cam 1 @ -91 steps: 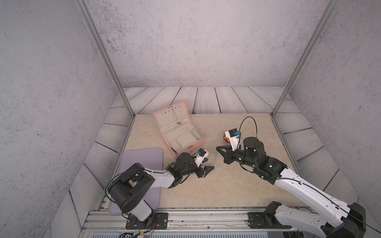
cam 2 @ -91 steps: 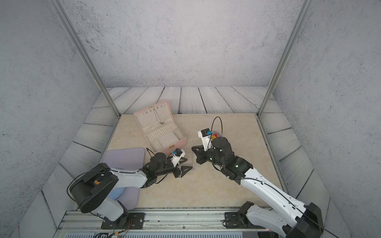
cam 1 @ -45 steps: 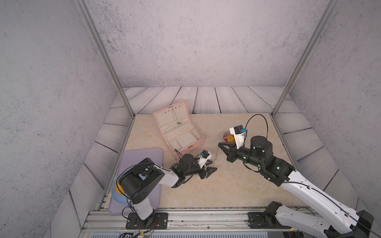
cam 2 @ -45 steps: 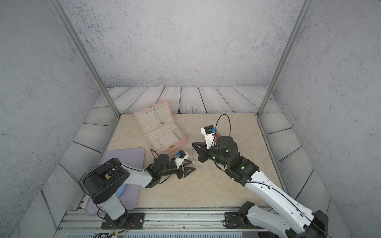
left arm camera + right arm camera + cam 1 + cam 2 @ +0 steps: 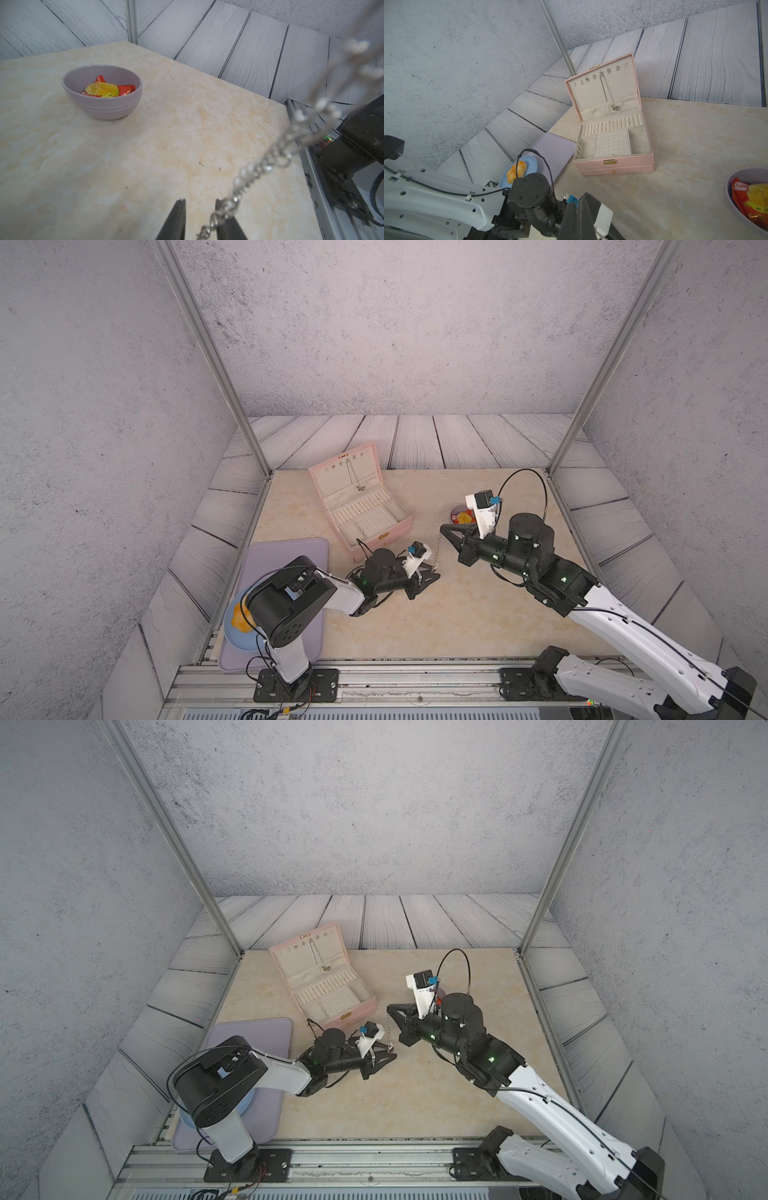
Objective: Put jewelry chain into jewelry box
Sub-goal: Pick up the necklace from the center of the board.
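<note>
The jewelry chain (image 5: pixel 437 551) (image 5: pixel 389 1031), silvery and chunky, hangs straight down from my right gripper (image 5: pixel 442 527) (image 5: pixel 389 1007), which is shut on its top end. In the right wrist view the right gripper (image 5: pixel 576 202) shows its fingers pressed together, with the chain hidden. My left gripper (image 5: pixel 434 576) (image 5: pixel 390 1050) sits low at the chain's bottom end. In the left wrist view the chain (image 5: pixel 259 166) runs across one finger of the left gripper (image 5: pixel 198 202) and drops into the narrow gap between the jaws. The pink jewelry box (image 5: pixel 386 533) (image 5: pixel 353 1011) (image 5: pixel 629 164) stands open just behind.
A thin necklace with a butterfly pendant (image 5: pixel 607 91) hangs in the box lid. A grey bowl (image 5: pixel 101 91) (image 5: pixel 461 514) of wrapped sweets stands behind the right gripper. A purple tray (image 5: pixel 291 556) holding a blue plate (image 5: pixel 237 622) lies by the left arm's base.
The left gripper's jaws have narrowed around the chain's lower end. The right gripper has risen a little with the chain, pulling it straighter.
</note>
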Tool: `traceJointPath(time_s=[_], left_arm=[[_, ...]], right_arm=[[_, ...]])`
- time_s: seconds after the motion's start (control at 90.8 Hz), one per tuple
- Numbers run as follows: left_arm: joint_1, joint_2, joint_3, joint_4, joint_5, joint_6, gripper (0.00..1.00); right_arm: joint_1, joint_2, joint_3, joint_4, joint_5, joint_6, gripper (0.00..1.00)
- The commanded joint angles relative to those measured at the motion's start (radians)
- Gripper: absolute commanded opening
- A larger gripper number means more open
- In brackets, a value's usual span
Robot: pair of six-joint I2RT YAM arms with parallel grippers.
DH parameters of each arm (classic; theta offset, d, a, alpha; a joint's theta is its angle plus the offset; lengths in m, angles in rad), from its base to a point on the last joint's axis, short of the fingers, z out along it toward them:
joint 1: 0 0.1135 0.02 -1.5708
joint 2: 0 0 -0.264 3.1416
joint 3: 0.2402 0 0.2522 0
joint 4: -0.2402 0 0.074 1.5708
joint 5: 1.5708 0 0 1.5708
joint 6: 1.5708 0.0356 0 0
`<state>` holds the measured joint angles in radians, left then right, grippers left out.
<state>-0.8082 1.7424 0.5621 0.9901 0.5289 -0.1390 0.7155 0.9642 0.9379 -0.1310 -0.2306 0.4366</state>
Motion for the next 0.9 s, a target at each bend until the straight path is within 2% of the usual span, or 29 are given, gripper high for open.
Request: traceJointPath(time_s=[0.0,0.165,0.319,0.451,0.55,0.627,0.738,0.892], left_arm=[[-0.005,0.005,0.015,0.003,0.002,0.004,0.19],[-0.005,-0.016,-0.021,-0.001,-0.02,-0.007,0.0],[-0.004,-0.124,-0.095,-0.067,-0.027,-0.04,0.0],[-0.003,-0.339,-0.115,-0.32,-0.005,-0.097,0.0],[-0.003,-0.492,-0.044,-0.657,-0.007,-0.098,0.0],[-0.002,-0.555,0.016,-0.818,0.011,-0.085,0.0],[-0.002,-0.561,0.09,-0.964,0.031,-0.096,0.0],[-0.002,-0.498,0.198,-1.089,0.073,-0.08,0.0]], right_arm=[[0.003,-0.019,0.022,0.016,0.005,0.004,0.0],[0.004,-0.034,0.001,-0.003,0.12,0.034,0.0],[-0.001,-0.046,-0.032,-0.031,0.258,0.049,0.0],[-0.034,-0.021,-0.071,-0.073,0.288,0.058,0.0],[-0.071,-0.008,-0.167,-0.026,0.26,0.101,0.0],[-0.09,0.012,-0.259,0.049,0.203,0.153,0.0],[-0.093,0.061,-0.367,0.159,0.11,0.202,0.0],[-0.093,0.139,-0.516,0.366,-0.012,0.234,0.0]])
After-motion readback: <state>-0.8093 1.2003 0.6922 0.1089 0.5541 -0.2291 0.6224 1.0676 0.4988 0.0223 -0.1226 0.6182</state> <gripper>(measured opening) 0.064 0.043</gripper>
